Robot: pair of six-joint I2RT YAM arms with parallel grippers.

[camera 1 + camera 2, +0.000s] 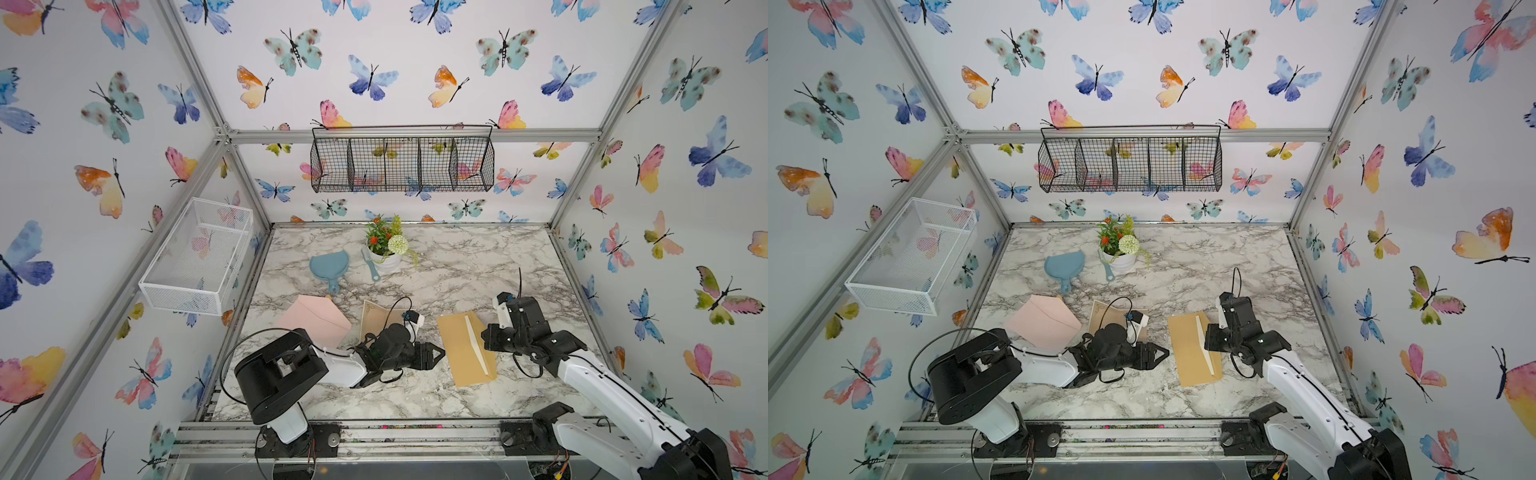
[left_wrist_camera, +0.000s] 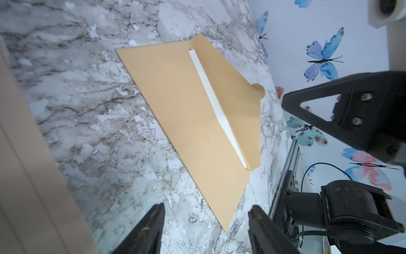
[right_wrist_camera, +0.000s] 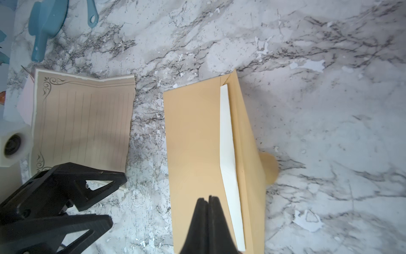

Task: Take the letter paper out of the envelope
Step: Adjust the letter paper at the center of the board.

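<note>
My left tool (image 3: 118,198) hangs open and empty, left of the kraft envelope (image 3: 193,143). My right tool (image 3: 207,198) is closed above it. White letter paper (image 3: 228,154) peeks from the envelope's mouth.

Bright, even light with soft shadows; top views bow at the edges.

We read the table (image 3: 307,110) top as a smooth, marble-patterned film with a faint sheen, chipped white in small spots. The brown envelope (image 3: 193,136) is smooth matt paper, and the white sheet (image 3: 228,143) inside it is plain matt paper. The lined sheet (image 3: 83,123) is matt beige paper with a printed border. The pink envelope (image 1: 316,318) is matt paper. The dustpan (image 1: 329,264) is smooth blue plastic. We note black wire in one basket (image 1: 401,164), fine white mesh in the side basket (image 1: 199,257), and silvery metal in the frame (image 1: 540,135).
</note>
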